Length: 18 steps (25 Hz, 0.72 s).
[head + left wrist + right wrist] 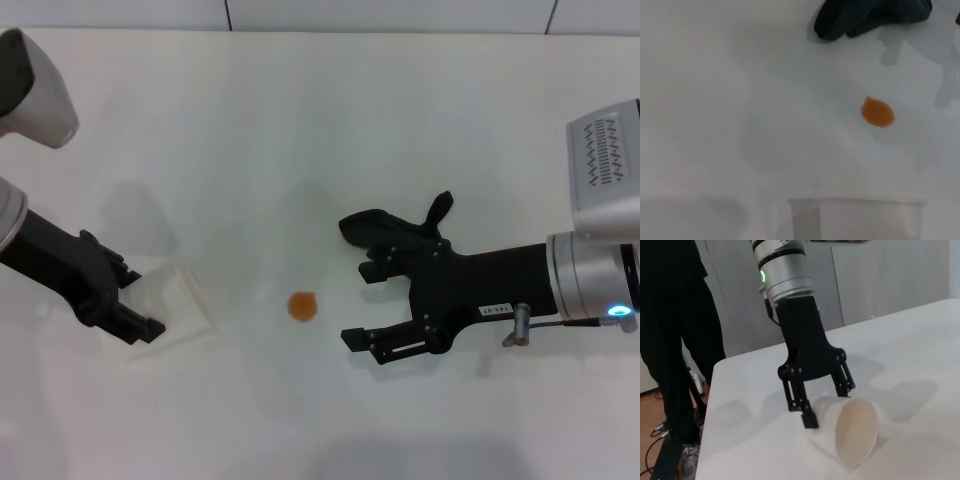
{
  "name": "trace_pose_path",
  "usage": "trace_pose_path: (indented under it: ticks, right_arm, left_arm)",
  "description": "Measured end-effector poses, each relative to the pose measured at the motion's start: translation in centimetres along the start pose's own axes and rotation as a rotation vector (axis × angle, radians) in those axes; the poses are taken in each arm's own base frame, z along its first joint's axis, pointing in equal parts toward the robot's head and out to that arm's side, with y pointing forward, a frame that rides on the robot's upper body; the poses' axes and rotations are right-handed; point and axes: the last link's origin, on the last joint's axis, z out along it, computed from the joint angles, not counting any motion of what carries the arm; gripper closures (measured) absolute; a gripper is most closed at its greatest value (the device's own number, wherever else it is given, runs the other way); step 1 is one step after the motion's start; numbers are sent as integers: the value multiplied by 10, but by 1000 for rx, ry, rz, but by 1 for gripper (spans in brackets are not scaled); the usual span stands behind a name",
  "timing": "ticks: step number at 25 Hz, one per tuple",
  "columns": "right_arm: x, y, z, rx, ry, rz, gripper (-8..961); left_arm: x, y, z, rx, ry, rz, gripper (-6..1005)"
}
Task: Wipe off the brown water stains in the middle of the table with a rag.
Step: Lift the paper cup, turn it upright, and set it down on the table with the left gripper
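We see a glossy white table [320, 130] filling the head view. From its right side our right gripper [372, 305] reaches toward the centre, fingers spread apart and holding nothing. A lumpy black rag [385, 230] lies on the table against the farther finger. On the left, our left gripper [150, 300] has its fingers on either side of a pale translucent plastic cup [178, 300] lying tipped on its side. Between the two grippers sits a small round orange-brown water stain [302, 306], near the right gripper's fingertips and apart from the rag.
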Motion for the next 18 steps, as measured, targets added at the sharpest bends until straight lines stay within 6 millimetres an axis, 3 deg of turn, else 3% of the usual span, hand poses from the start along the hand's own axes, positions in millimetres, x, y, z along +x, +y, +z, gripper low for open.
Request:
trace_pose_path:
  ticks: [10,18]
  right_arm:
    - [-1,-1,-1,5,-3,-2,117]
    - [-6,-5,-3,22,-14,-9,117]
  left_arm:
    - [0,-12,-28,148,145,-6,272]
    - [0,-21,-31,253,363,12,271]
